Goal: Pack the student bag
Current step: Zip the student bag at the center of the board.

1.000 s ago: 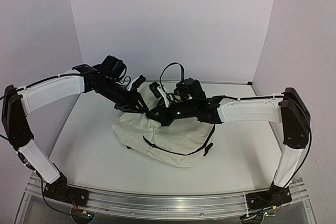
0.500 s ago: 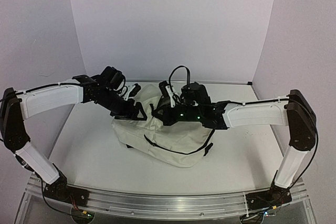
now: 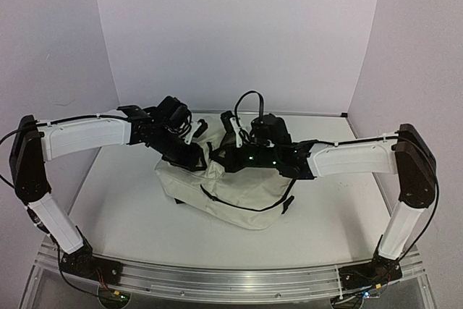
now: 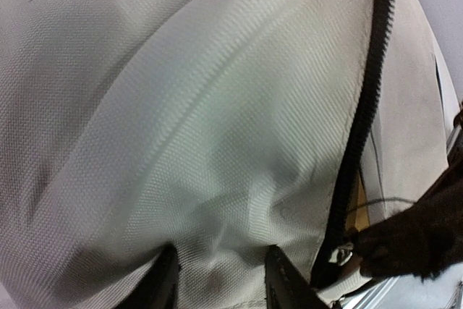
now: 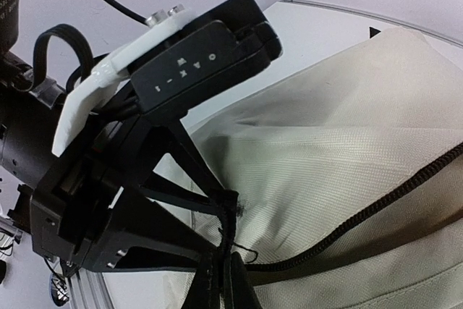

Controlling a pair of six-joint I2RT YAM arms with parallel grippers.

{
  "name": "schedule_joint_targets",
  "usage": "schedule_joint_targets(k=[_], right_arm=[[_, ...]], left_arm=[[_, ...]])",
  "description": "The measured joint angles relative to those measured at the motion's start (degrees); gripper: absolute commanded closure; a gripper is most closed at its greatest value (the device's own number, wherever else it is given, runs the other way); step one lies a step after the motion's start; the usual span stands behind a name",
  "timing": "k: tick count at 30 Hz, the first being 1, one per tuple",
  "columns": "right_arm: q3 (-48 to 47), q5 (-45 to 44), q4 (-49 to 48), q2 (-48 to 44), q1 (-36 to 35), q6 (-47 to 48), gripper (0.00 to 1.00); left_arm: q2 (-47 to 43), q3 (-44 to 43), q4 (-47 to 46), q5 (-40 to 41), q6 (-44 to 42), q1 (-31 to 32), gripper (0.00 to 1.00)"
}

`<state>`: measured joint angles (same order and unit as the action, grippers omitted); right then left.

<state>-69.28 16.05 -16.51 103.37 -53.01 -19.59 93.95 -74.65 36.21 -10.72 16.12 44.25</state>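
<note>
Jaws of the left gripper [image 4: 221,281] are being clamped on a fold of the backpack [image 3: 235,195], which is lying mid-frame on the table [image 3: 123,204]; those of the right gripper [image 5: 226,280] are shut at the zipper [image 4: 365,121]. Packing is seemingly being finished, with zipping left.
</note>
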Motion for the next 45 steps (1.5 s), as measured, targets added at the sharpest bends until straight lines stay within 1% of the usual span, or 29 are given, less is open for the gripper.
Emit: schedule_joint_targets(k=[1, 2, 3, 6, 8, 12, 15, 22, 23, 26, 28, 29, 30, 32, 35, 39, 43, 45], right_arm=[[0.0, 0.0, -0.1, 0.0, 0.0, 0.0, 1.00], [0.1, -0.1, -0.1, 0.0, 0.0, -0.1, 1.00], [0.1, -0.2, -0.1, 0.0, 0.0, -0.2, 1.00], [0.4, -0.9, -0.2, -0.2, 0.0, -0.6, 1.00], [0.7, -1.6, -0.2, -0.4, 0.0, -0.8, 1.00], [0.7, -6.1, 0.0, -0.9, -0.3, -1.0, 1.00], [0.7, -8.4, 0.6, -0.9, -0.3, -0.8, 1.00], [-0.1, -8.9, 2.4, -0.9, 1.9, -0.8, 1.00], [-0.3, -8.5, 2.5, -0.9, 2.5, -0.8, 1.00], [-0.8, -6.5, 2.8, -0.9, 4.4, -0.8, 1.00], [-1.1, -5.6, 2.8, -0.9, 5.2, -0.9, 1.00], [-1.2, -5.0, 2.7, -0.9, 5.6, -0.9, 1.00], [-1.3, -4.7, 2.6, -0.9, 5.7, -0.9, 1.00], [-1.3, -3.7, 2.3, -0.9, 6.1, -1.3, 1.00], [-1.3, -2.9, 2.3, -0.9, 6.3, -2.0, 1.00], [-1.3, -2.4, 2.3, -0.9, 6.3, -2.8, 1.00], [-1.4, -1.8, 2.3, -0.9, 6.3, -3.2, 1.00], [-1.4, -1.5, 2.3, -0.9, 6.3, -3.2, 1.00]], left_arm=[[0.4, -0.3, 0.0, 0.4, -0.3, 0.2, 0.78], [0.7, -0.4, -0.1, 0.6, 0.1, 0.4, 0.84], [1.0, -0.6, -0.1, 1.0, -0.2, 0.6, 0.88], [1.4, -0.7, -0.1, 1.9, 0.1, 0.8, 0.96], [1.5, -0.7, -0.2, 2.0, 0.1, 0.9, 0.97], [1.5, -0.5, -0.4, 2.1, 0.5, 0.9, 0.98], [1.3, 1.0, -1.9, 1.9, 1.5, 0.9, 0.98], [-1.6, 6.6, -6.3, 1.9, 4.5, 0.9, 0.97], [-2.1, 7.3, -6.6, 1.9, 4.9, 0.9, 0.94], [-3.1, 8.1, -6.6, 1.9, 5.6, 0.9, 0.82], [-3.4, 8.1, -6.6, 1.9, 6.0, 0.9, 0.70], [-3.7, 8.1, -6.7, 1.9, 6.2, 0.9, 0.67], [-3.9, 8.1, -6.8, 1.7, 6.2, 0.9, 0.59], [-5.2, 8.1, -7.9, 1.2, 6.7, 1.0, 0.52], [-6.6, 8.1, -12.4, 0.0, 7.1, 1.6, 0.45], [-6.4, 8.0, -18.3, -0.1, 8.0, 2.8, 0.38], [-4.4, 7.4, -22.2, -0.1, 8.2, 3.8, 0.34], [-2.5, 6.7, -23.8, 0.0, 8.2, 4.2, 0.33]])
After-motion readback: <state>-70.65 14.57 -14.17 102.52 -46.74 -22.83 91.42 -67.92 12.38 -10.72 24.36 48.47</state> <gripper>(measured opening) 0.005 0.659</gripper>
